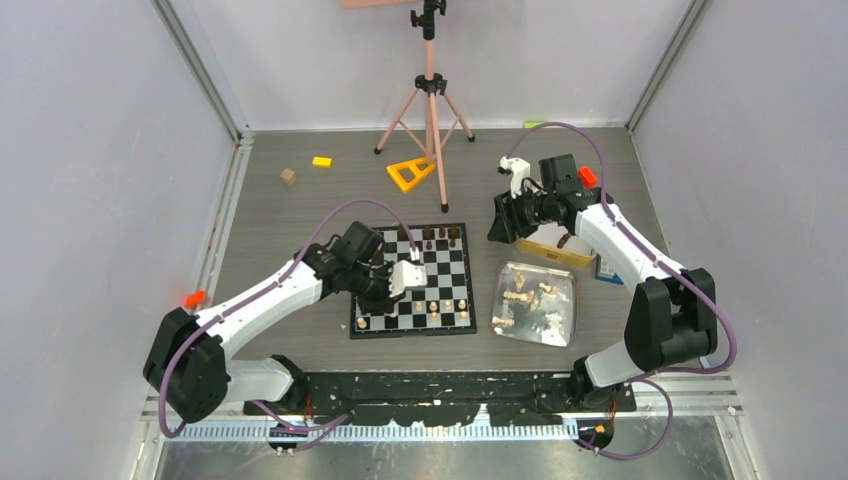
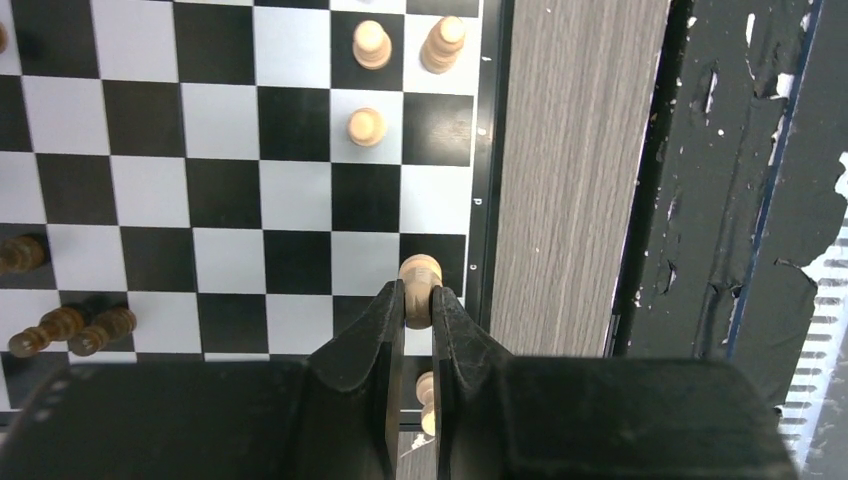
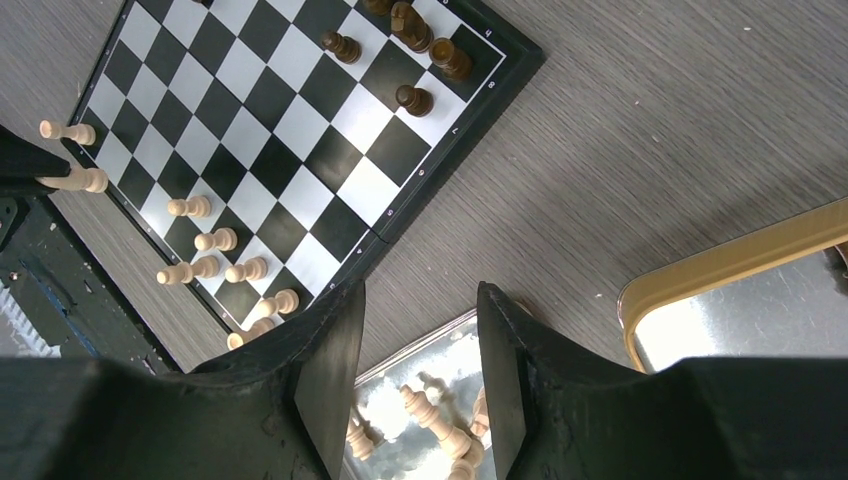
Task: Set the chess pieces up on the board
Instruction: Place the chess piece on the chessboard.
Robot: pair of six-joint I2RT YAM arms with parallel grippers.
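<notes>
Left wrist view: the left gripper [image 2: 418, 303] is clamped on a light tan piece [image 2: 419, 280]. The piece stands upright, base past the fingertips, over the board's [image 2: 230, 190] edge row.

Right wrist view: the right gripper [image 3: 420, 310] stands apart and empty above the table, behind the silver tray [image 3: 420, 365] of loose chessmen.

The top view shows both arms together.

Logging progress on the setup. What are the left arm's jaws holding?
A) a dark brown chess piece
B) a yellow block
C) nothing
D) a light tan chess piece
D: the left wrist view shows the left jaws shut on a light tan chess piece at the edge of the board.
</notes>
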